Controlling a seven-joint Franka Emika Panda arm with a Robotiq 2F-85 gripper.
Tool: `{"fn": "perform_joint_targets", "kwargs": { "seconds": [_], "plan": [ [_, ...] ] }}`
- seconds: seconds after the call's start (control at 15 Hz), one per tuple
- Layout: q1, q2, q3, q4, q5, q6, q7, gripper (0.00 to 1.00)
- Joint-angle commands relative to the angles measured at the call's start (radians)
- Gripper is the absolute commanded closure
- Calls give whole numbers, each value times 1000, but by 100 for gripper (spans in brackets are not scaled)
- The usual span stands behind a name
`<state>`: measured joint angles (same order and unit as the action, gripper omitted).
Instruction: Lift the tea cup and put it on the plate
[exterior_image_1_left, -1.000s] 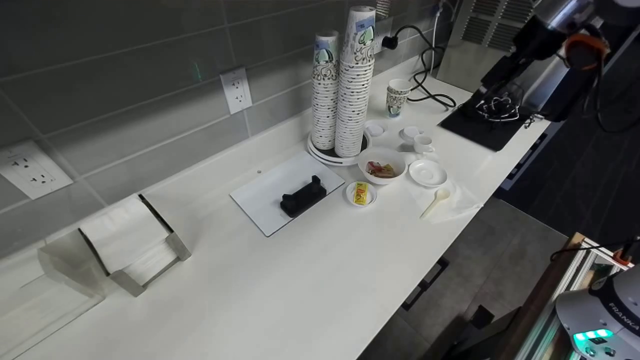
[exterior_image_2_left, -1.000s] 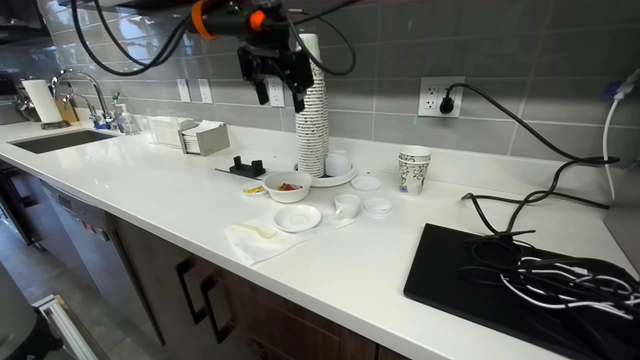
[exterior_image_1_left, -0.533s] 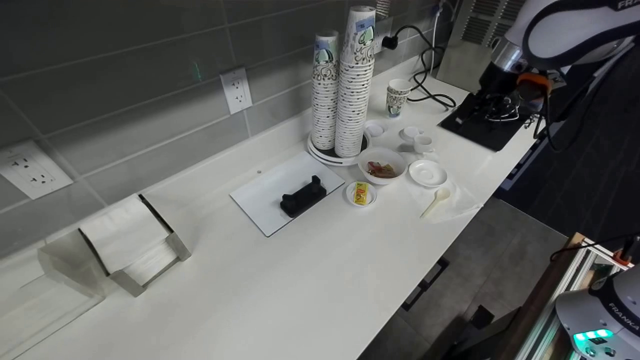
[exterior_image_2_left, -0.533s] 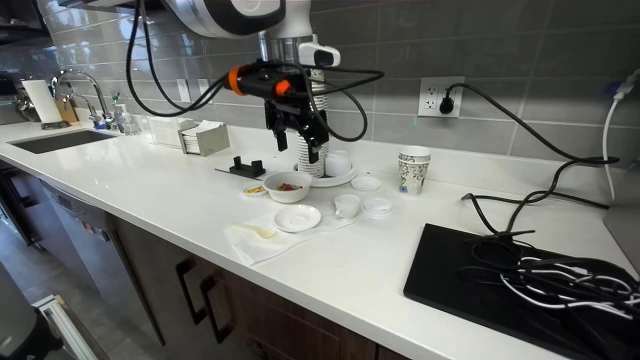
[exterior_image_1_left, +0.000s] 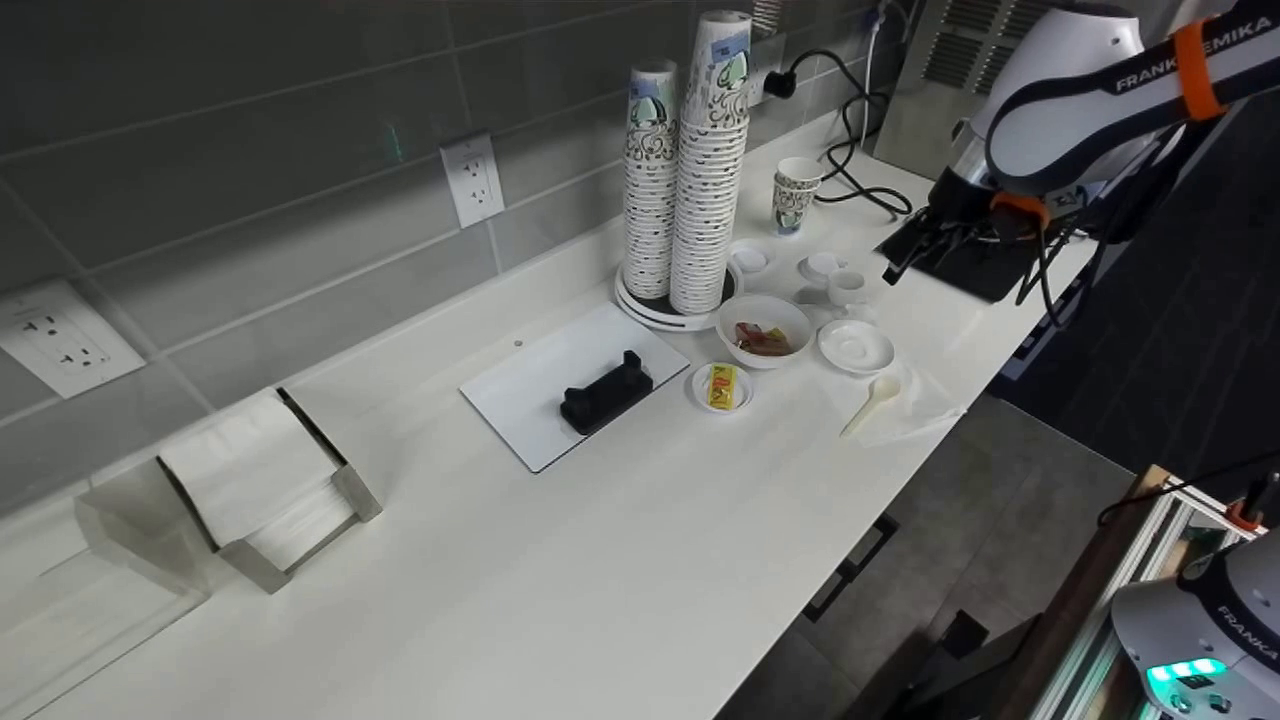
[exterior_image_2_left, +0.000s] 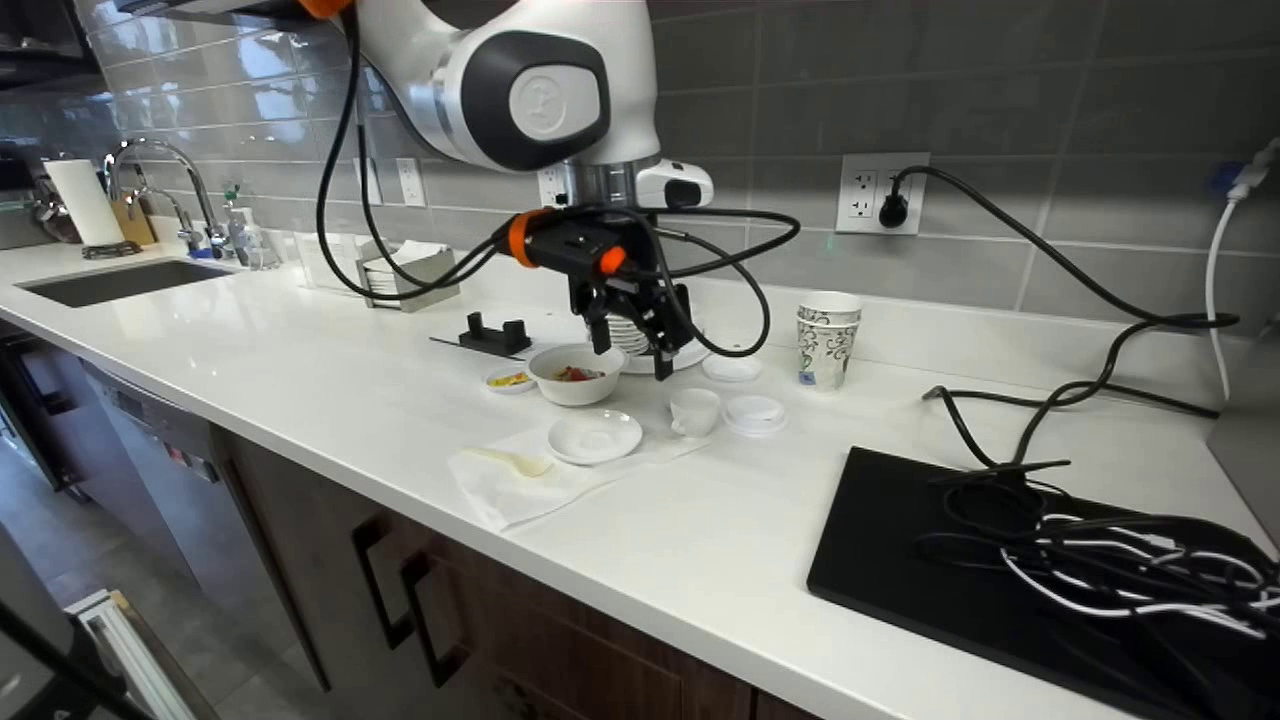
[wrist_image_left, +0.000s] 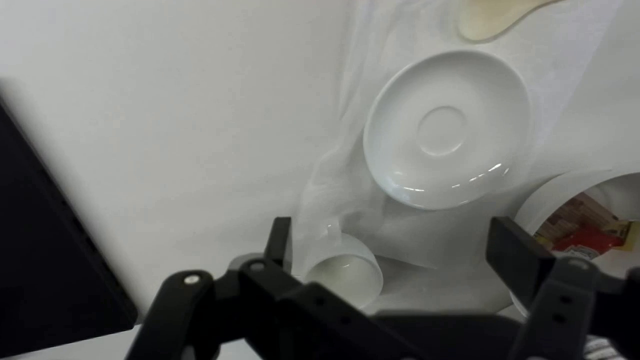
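White counter (exterior_image_1_left: 560, 560) runs along a grey tiled wall (exterior_image_1_left: 270, 120) in an exterior view, with the tea cup (exterior_image_1_left: 846, 288) far right, just beyond the plate (exterior_image_1_left: 857, 347). In an exterior view a sink (exterior_image_2_left: 130, 282) opens at the far left, brown cabinets (exterior_image_2_left: 590, 620) stand below, and the gripper (exterior_image_2_left: 632, 358) hangs with jaws spread, apart from the tea cup. In the wrist view the tea cup shows between the jaws, nearer the left one, and the plate lies on a thin white sheet (wrist_image_left: 555, 65).
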<state>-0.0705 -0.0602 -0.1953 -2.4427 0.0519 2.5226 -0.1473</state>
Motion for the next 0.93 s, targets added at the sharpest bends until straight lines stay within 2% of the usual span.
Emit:
{"fn": "perform_joint_targets", "kwargs": {
  "seconds": [0.0, 0.27, 0.33, 0.87],
  "plan": [
    [-21, 9, 21, 5, 2, 0, -3, 0],
    [-21, 14, 21, 15, 3, 0, -5, 0],
    [-23, 37, 24, 14, -28, 42, 2, 0],
    [-35, 165, 37, 32, 6, 177, -106, 0]
  ]
}}
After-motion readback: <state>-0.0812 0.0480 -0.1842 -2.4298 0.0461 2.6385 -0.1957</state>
